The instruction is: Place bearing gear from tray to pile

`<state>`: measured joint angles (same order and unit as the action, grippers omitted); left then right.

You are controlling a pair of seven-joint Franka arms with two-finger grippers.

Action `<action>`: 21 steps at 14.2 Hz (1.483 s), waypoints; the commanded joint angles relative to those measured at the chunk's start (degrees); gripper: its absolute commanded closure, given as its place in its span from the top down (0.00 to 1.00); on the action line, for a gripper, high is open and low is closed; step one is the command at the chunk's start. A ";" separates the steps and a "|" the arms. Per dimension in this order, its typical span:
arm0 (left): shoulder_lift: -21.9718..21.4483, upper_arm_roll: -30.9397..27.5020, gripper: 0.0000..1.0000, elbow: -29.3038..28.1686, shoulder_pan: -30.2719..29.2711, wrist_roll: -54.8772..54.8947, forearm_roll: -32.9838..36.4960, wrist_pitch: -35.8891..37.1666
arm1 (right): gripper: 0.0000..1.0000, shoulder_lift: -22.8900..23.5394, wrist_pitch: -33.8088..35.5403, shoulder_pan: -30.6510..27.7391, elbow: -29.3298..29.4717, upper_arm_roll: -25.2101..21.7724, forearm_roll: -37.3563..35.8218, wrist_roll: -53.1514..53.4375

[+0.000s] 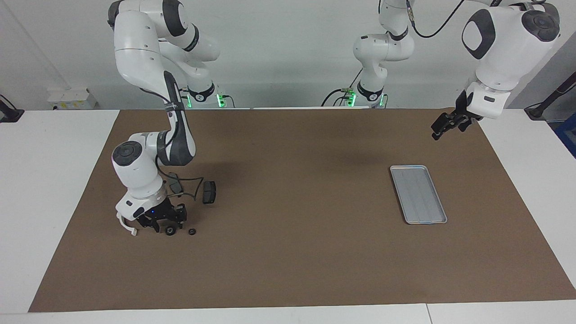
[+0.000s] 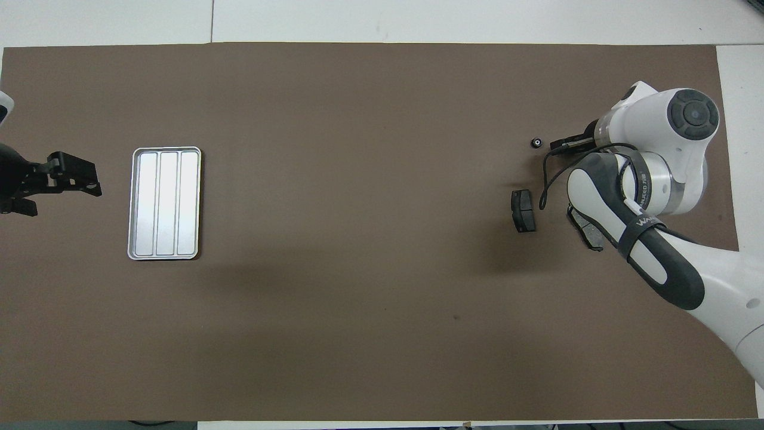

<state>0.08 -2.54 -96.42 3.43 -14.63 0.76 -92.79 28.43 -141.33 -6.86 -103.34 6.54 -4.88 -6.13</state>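
Clock read on overhead view, 12 = away from robots.

Found right gripper (image 1: 164, 225) down low at 3 o'clock on the mat (image 1: 292, 202), fingers spread, released. Bearing gear (image 1: 170, 231) lying on mat right at the fingertips, not gripped; hidden under the arm from overhead. Second small black gear (image 1: 191, 232) just beside it at its 9 o'clock. White arc (image 1: 126, 226) just beside it at its 3 o'clock. 2 brake pads at roughly its 6 o'clock: 1st pad (image 1: 209, 192) in the clear, 2nd pad (image 1: 174, 180) half under the arm.

Tray (image 1: 418, 193) at 9 o'clock, well apart from pile, nothing in it.

Left gripper (image 1: 443, 123) waiting in the air at tray's 9 o'clock, jaws apart, nothing in them.
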 commanded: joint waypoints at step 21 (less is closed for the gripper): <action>-1.75 -0.01 1.00 -1.93 -0.18 0.21 -0.59 -1.25 | 1.00 -13.92 35.23 -0.70 20.02 0.49 1.36 -0.11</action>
<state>0.08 -2.54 -96.42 3.43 -14.63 0.76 -92.80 16.52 -108.48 -6.26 -83.13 6.71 -4.85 -6.09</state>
